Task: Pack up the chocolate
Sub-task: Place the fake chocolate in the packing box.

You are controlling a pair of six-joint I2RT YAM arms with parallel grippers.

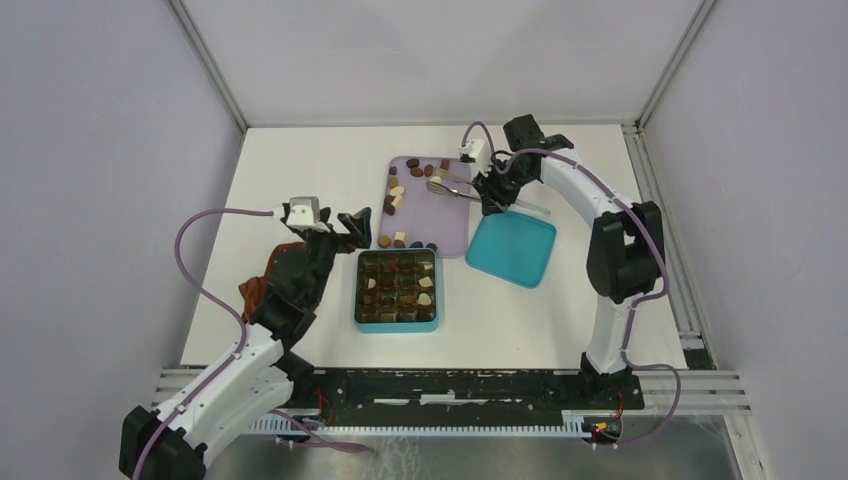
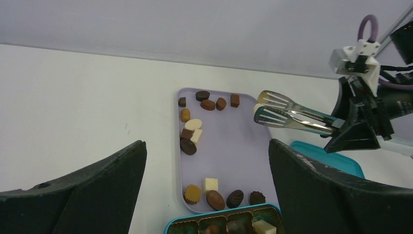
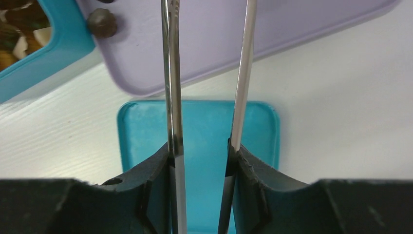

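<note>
Several small chocolate pieces (image 1: pixel 399 195) lie on a lilac tray (image 1: pixel 452 225); they also show in the left wrist view (image 2: pixel 191 131). The teal box (image 1: pixel 358 295) with its brown gridded insert holds several pieces. My right gripper (image 1: pixel 492 190) is shut on metal tongs (image 1: pixel 452 187). The tong tips hover apart over the tray's far right part, beside a cream piece. My left gripper (image 1: pixel 352 230) is open and empty, just left of the tray and above the box's far corner. In its own view the left gripper (image 2: pixel 207 146) frames the tray's near pieces (image 2: pixel 214 192).
The teal lid (image 1: pixel 511 250) lies right of the tray, under my right gripper (image 3: pixel 200 151). A reddish-brown cloth (image 1: pixel 262 282) lies left of the box beneath my left arm. The tray edge (image 3: pixel 292 29) and box corner (image 3: pixel 48 53) show in the right wrist view.
</note>
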